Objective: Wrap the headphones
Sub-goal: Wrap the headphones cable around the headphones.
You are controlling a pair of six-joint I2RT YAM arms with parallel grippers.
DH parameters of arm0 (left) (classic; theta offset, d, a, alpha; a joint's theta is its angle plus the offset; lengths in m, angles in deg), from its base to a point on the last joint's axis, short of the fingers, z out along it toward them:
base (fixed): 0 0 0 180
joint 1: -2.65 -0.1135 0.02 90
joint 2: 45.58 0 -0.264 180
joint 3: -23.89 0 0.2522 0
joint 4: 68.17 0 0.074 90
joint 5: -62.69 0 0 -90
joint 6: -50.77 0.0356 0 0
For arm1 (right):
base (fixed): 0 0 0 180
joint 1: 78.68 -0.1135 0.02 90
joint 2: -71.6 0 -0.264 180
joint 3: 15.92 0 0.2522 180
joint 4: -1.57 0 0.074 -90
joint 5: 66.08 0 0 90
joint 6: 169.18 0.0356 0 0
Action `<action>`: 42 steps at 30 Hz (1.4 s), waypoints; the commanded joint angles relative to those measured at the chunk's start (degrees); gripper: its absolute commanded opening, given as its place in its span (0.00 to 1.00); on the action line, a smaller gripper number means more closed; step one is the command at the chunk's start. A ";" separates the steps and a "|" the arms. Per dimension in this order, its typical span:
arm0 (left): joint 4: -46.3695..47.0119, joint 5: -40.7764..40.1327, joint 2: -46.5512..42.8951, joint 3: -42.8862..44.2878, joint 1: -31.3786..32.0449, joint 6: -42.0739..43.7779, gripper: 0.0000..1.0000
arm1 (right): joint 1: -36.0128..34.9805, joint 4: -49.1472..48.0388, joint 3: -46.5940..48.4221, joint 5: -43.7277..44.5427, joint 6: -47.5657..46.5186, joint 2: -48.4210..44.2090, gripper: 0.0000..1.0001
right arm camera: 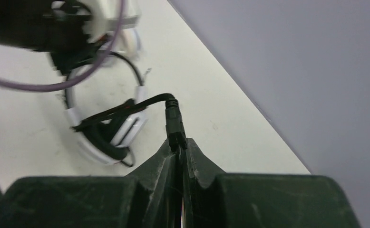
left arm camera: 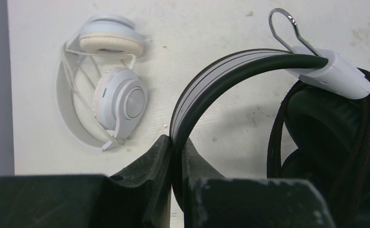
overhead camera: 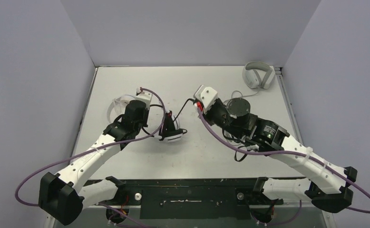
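Two clamped hands: left hand (left arm camera: 176, 146) on black-and-white headset band (left arm camera: 223, 66), right hand (right arm camera: 180, 148) on its cable plug (right arm camera: 173, 119).

Small all-white on-ear headphones (left arm camera: 111, 88) lie flat; at their four o'clock sits the black-and-white headset (overhead camera: 172, 132), its black cable (right arm camera: 166, 102) taut toward two o'clock.
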 commanded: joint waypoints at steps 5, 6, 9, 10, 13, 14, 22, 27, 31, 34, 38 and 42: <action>4.25 20.65 -9.53 -1.28 5.96 9.96 0.00 | 20.15 -4.76 3.66 -8.68 10.09 5.44 0.00; 3.48 22.45 -9.90 -0.66 5.96 9.67 0.00 | 21.61 -4.68 3.70 -9.97 11.58 6.46 0.00; 1.62 25.83 -10.65 0.87 5.96 7.73 0.00 | 26.18 -4.61 3.05 -12.95 16.00 9.07 0.00; 1.50 27.06 -10.75 1.04 5.96 6.53 0.00 | 27.49 -5.27 2.17 -13.77 17.10 9.52 0.00; 0.85 26.99 -10.79 1.69 5.80 1.13 0.00 | 32.13 -9.34 -3.26 -16.19 22.62 9.44 0.00; 0.73 27.11 -10.77 2.10 5.60 -1.16 0.00 | 33.45 -10.83 -5.32 -17.15 24.22 9.35 0.00; 8.54 40.85 -11.54 3.82 0.19 -20.35 0.00 | 39.25 -26.16 -20.96 -27.18 33.48 8.88 0.00; 14.00 42.81 -12.27 5.36 -4.19 -37.85 0.00 | 39.43 -40.34 -30.99 -34.66 38.93 8.25 0.00; 21.04 41.11 -12.14 3.59 -5.37 -49.91 0.00 | 38.36 -56.56 -40.10 -41.18 47.57 9.72 0.00; 26.07 36.79 -12.47 0.16 -5.37 -57.19 0.00 | 33.46 -59.71 -41.55 -39.15 48.18 11.72 0.01; 24.14 27.56 -12.79 -0.91 -5.45 -59.42 0.00 | 27.13 -65.81 -44.83 -35.50 49.50 11.93 0.01; 25.56 19.46 -14.49 -3.29 -5.42 -60.43 0.00 | 23.31 -70.73 -47.54 -33.88 53.06 11.82 0.02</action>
